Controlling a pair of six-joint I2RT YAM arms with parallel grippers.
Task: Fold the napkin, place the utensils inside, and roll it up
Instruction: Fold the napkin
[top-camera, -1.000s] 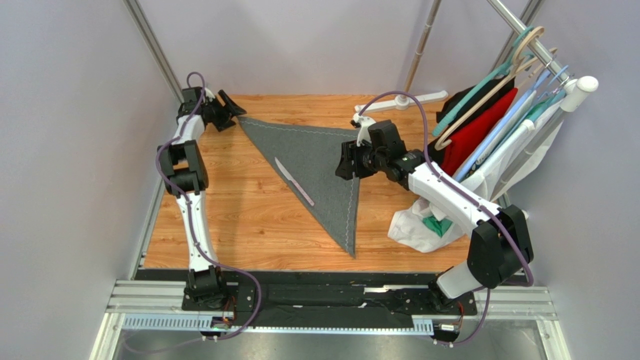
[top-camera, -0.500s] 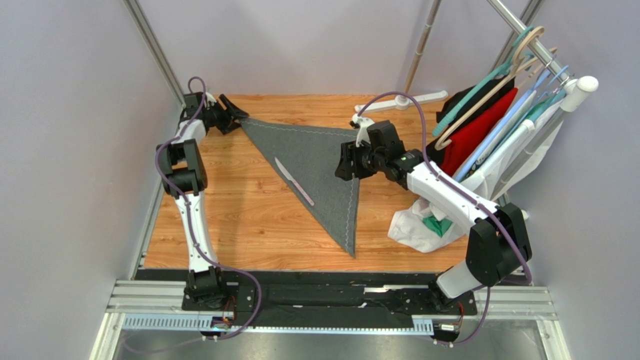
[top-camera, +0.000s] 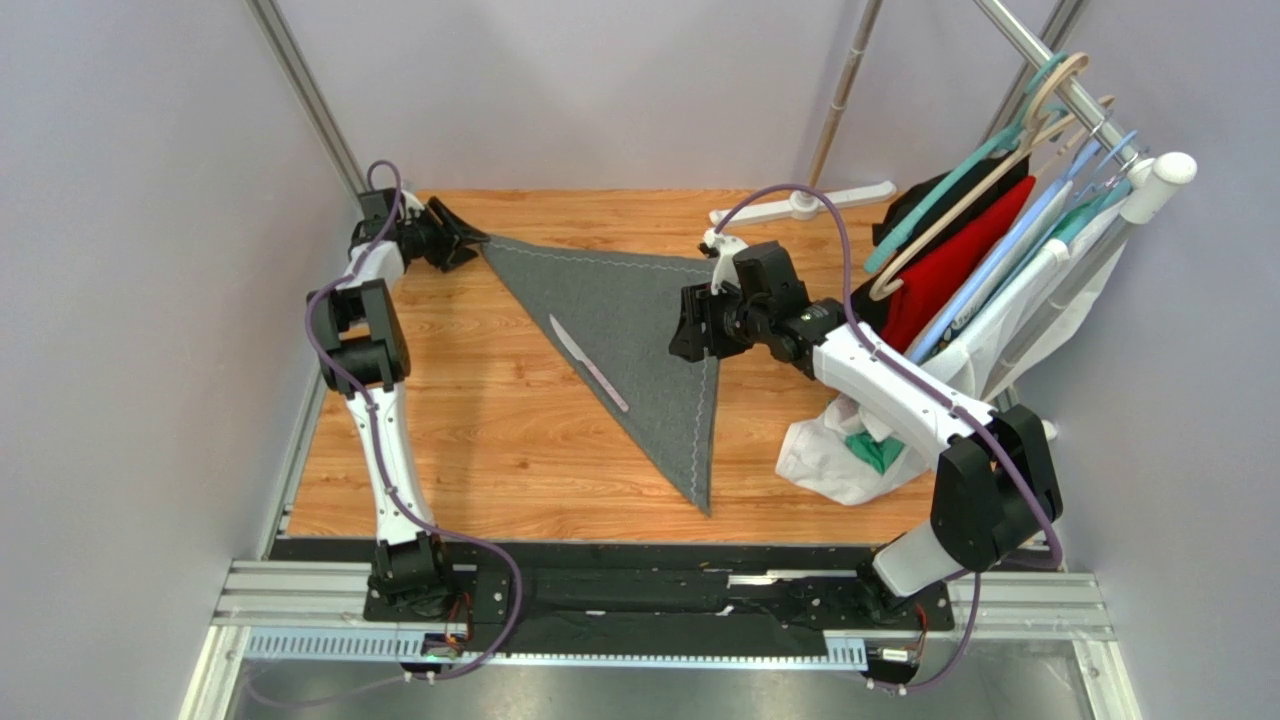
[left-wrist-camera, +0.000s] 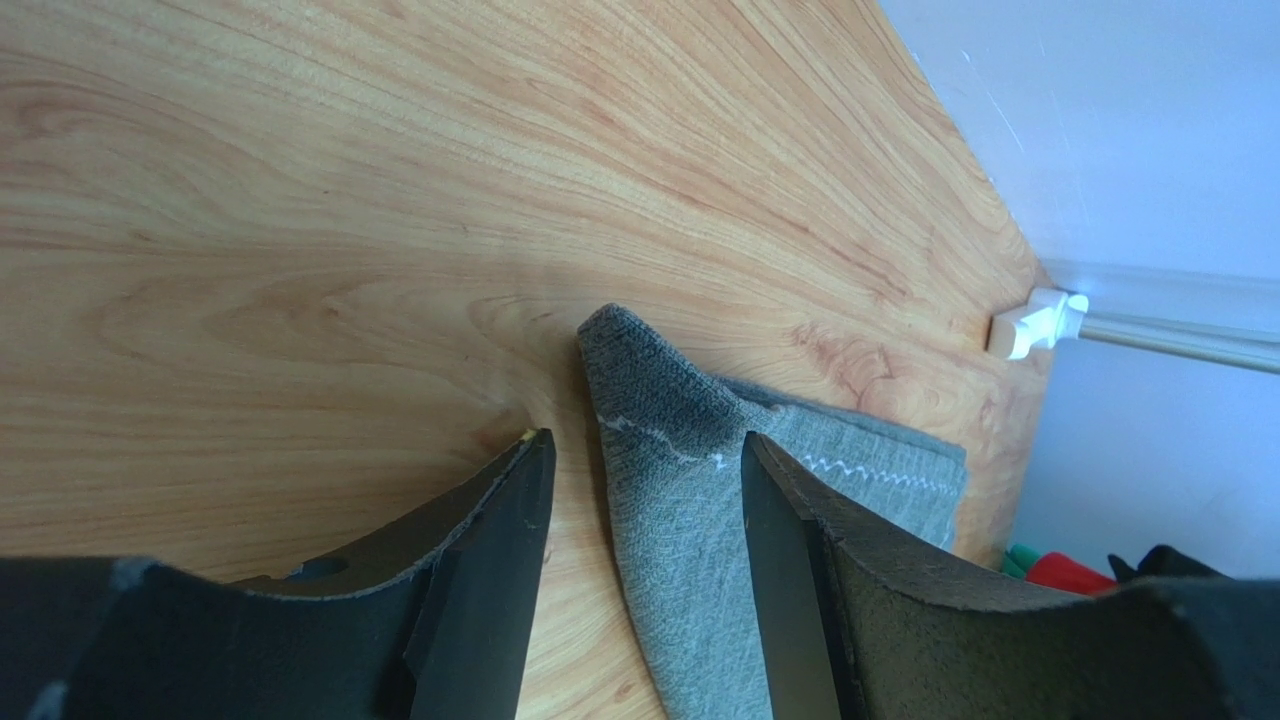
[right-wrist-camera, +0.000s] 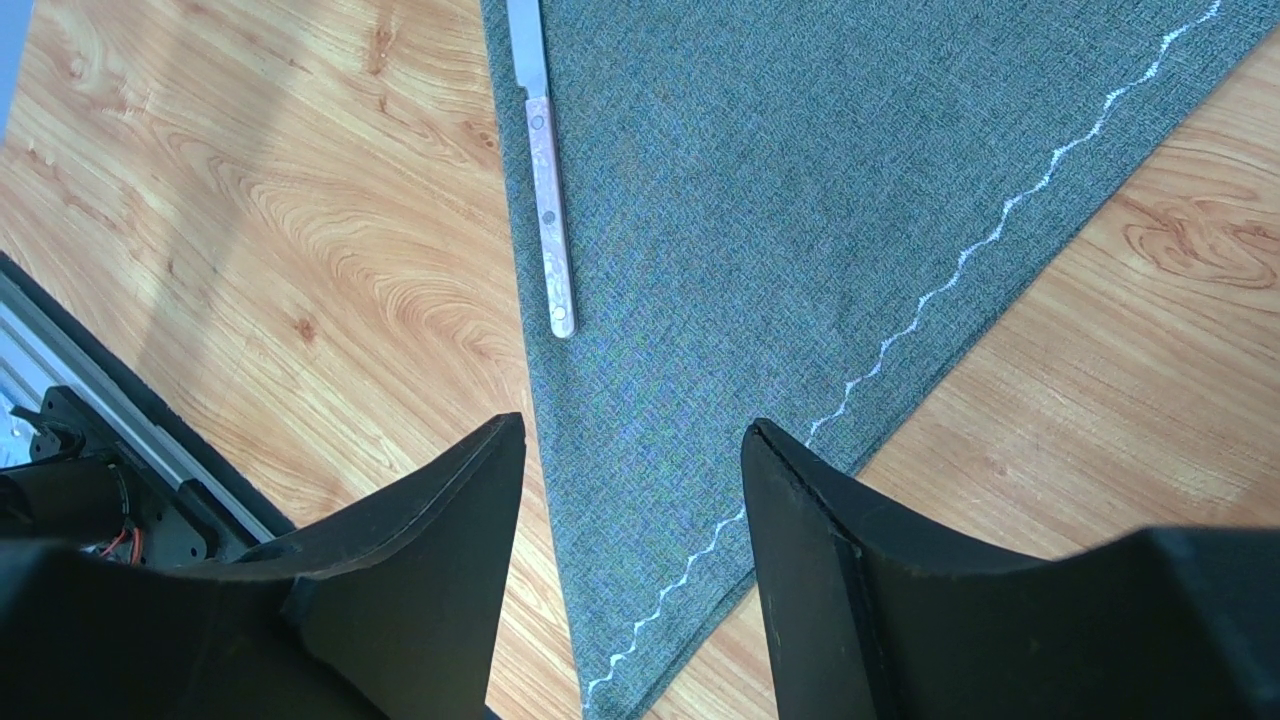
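Note:
The dark grey napkin (top-camera: 639, 338) lies folded into a triangle on the wooden table. One pale lilac utensil (top-camera: 588, 363) lies on it near the left folded edge, also in the right wrist view (right-wrist-camera: 544, 180). My left gripper (top-camera: 460, 243) is open at the napkin's far left corner (left-wrist-camera: 661, 413), its jaws either side of the raised tip. My right gripper (top-camera: 688, 333) is open and empty, above the napkin's right stitched edge (right-wrist-camera: 962, 270); the napkin's near tip shows between its jaws.
A white cloth (top-camera: 842, 443) lies at the table's right edge under a rack of hangers with red and black garments (top-camera: 962, 248). A white bar (top-camera: 796, 203) lies at the back. A metal rail (top-camera: 646, 600) runs along the near edge.
My left gripper has moved slightly down and left at the napkin's corner. The right arm, napkin and utensil have not visibly moved.

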